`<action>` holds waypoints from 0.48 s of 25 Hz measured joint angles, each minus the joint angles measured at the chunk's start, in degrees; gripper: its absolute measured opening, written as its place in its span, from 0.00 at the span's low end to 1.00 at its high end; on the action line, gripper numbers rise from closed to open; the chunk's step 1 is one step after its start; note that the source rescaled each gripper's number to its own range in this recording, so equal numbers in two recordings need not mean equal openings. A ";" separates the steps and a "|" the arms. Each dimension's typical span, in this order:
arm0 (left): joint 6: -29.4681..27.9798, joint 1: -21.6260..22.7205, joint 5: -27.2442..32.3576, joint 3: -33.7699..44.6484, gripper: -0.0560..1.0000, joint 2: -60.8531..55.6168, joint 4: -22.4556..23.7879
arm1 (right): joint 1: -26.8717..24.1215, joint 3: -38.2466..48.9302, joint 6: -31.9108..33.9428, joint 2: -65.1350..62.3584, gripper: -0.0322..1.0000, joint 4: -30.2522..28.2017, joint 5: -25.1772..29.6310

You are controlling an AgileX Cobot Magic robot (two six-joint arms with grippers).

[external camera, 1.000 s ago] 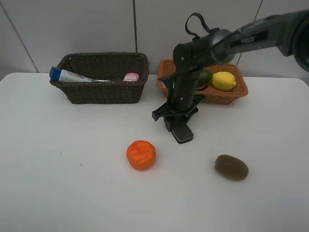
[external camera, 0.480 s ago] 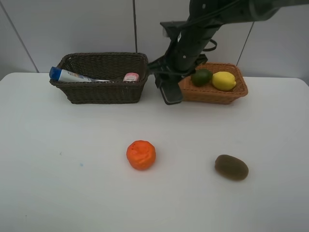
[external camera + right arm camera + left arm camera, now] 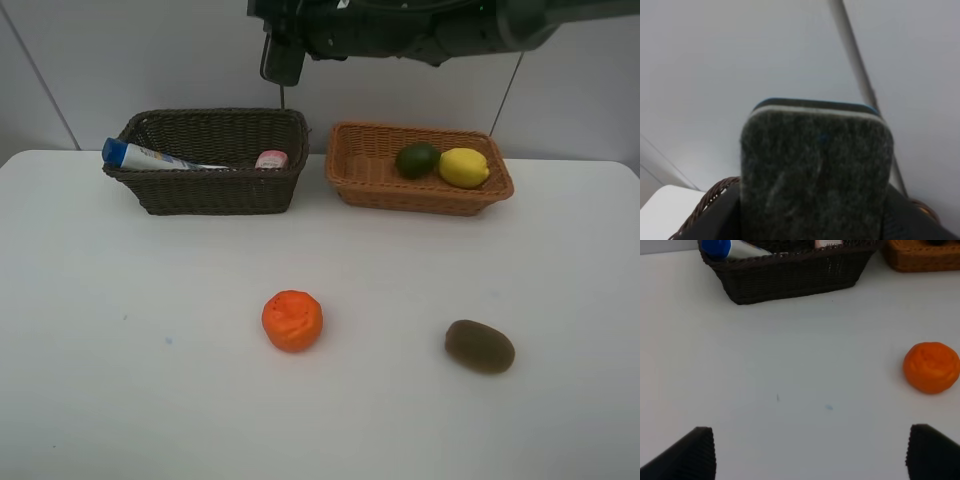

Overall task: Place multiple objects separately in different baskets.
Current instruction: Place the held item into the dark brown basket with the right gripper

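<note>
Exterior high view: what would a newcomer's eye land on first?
The right arm's tool is raised high and clamped on a black rectangular felt eraser. In this view it sits above the right end of the dark brown woven wicker basket. Next come the round orange fruit and the fuzzy brown oval kiwi, loose on the white table, centre front and front right.

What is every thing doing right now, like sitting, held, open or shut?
black eraser: held up high by the right pincer.
right pincer: shut on the black eraser.
left pincer: open, empty.
orange: loose on the table.
kiwi: loose on the table.
lime: in the tan basket.
lemon: in the tan basket.
blue-capped bottle: lying in the dark basket.
pink bottle: in the dark basket.
</note>
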 joint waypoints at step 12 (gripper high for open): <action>0.00 0.00 0.00 0.00 1.00 0.00 0.00 | 2.14 0.06 0.00 7.92 0.91 -5.83 -6.41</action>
